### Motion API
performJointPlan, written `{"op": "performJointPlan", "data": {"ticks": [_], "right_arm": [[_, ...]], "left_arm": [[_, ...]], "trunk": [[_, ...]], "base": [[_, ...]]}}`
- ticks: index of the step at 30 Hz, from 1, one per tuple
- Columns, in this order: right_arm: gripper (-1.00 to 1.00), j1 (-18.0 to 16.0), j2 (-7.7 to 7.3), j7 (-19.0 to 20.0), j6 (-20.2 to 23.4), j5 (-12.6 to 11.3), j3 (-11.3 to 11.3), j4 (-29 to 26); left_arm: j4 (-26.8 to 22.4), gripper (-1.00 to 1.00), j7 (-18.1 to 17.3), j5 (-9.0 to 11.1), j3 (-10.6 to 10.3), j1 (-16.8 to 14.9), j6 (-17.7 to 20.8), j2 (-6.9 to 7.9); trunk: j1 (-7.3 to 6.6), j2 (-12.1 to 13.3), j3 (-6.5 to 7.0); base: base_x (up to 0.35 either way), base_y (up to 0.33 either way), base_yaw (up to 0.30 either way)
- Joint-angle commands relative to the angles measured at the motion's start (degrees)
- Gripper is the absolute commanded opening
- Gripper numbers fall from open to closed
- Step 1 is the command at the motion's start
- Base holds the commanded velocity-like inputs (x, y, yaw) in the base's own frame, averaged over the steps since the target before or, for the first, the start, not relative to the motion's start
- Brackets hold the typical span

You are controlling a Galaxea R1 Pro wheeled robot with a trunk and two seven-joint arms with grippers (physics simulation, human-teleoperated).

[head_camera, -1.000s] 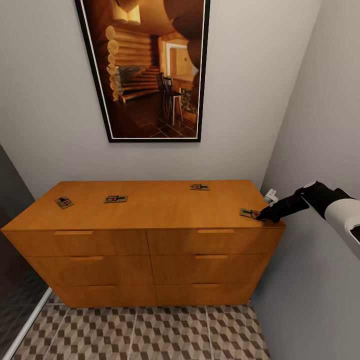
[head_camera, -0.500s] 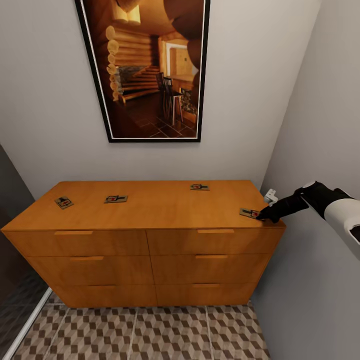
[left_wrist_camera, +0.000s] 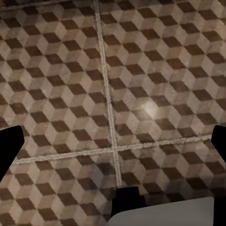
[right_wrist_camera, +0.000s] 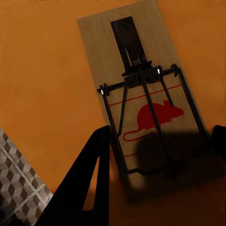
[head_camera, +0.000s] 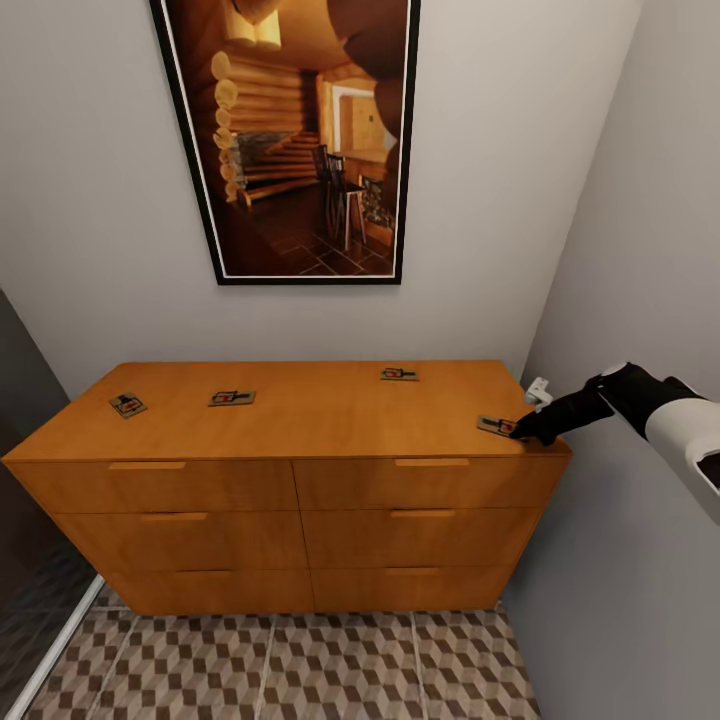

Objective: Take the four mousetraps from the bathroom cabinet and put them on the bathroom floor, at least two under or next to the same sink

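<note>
On the orange-brown wooden cabinet (head_camera: 300,420), the right gripper (head_camera: 520,432) straddles, fingers spread, a tan wooden mousetrap (right_wrist_camera: 141,94); left gripper (left_wrist_camera: 115,141) gapes over cube-patterned tiles (left_wrist_camera: 141,70).

Four mousetraps (head_camera: 127,405) (head_camera: 231,398) (head_camera: 399,374) (head_camera: 496,426), one six-drawer cabinet (head_camera: 300,480), one framed picture (head_camera: 295,140)

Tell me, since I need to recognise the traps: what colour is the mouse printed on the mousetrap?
Red, on the mousetrap's tan board; clearest in the right wrist view.
</note>
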Motion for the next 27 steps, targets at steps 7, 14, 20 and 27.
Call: {"op": "performJointPlan", "data": {"ticks": [7,14,20,27], "right_arm": [[-1.00,0.1,0.03,0.3,0.9,0.5,0.4,-1.7],[-1.00,0.1,-0.06,0.3,4.2,0.4,0.3,-7.6],[-1.00,0.1,-0.03,0.3,7.0,0.3,0.0,-11.2],[-1.00,0.1,0.03,0.2,7.4,0.3,0.0,-11.5]], "left_arm": [[0.2,1.00,-0.1,0.1,-0.3,-0.1,-0.4,-0.01],[0.2,1.00,-0.1,0.1,-0.3,-0.1,-0.4,-0.01],[0.2,1.00,-0.1,0.1,-0.3,-0.1,-0.4,-0.01],[0.2,1.00,-0.2,0.1,-0.3,-0.1,-0.4,-0.01]], "trunk": [[0.01,0.0,-0.08],[0.01,0.0,-0.08],[0.01,0.0,-0.08],[0.01,0.0,-0.08]], "base": [[0.000,0.000,0.000],[0.000,0.000,0.000],[-0.072,0.028,0.000],[-0.235,0.149,0.000]]}}
